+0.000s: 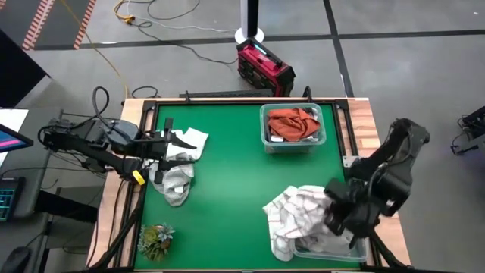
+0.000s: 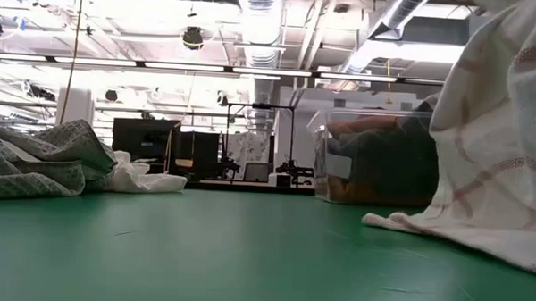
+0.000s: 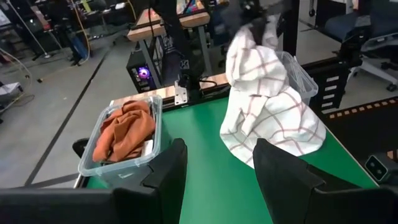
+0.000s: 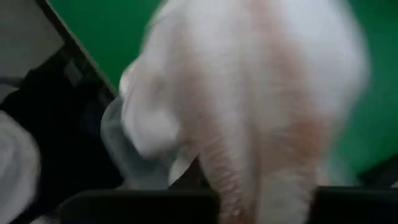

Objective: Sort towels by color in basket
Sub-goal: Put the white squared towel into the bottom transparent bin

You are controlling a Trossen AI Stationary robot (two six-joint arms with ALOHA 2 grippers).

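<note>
**Checked towel held over the near bin**

While the right gripper (image 1: pixel 345 208) hangs above the near right corner of the counter (image 1: pixel 227 182), its jaws are closed together on a white towel with thin reddish checks (image 1: pixel 292 208). This checked towel droops from the grip; part of it lies on the green surface and part falls over the rim of a clear bin (image 1: pixel 333 250) that stands at that corner. Some pale cloth is inside this bin, but I cannot tell how many pieces.

At the far edge, right of the middle, stands a second clear bin (image 1: pixel 267 136). It contains the rust-orange towel (image 1: pixel 294 121), crumpled, with a bit of white cloth under it.

By the left edge the left gripper (image 1: pixel 168 141) is raised, with its jaws apart and nothing between them. Well below it lies a heap of towels (image 1: pixel 178 163): one white piece nearer the far side, and grey patterned pieces nearer the front. The jaws do not touch the heap.

At the near left corner sits a small green leafy tuft (image 1: pixel 156 239), well apart from the towels.
</note>
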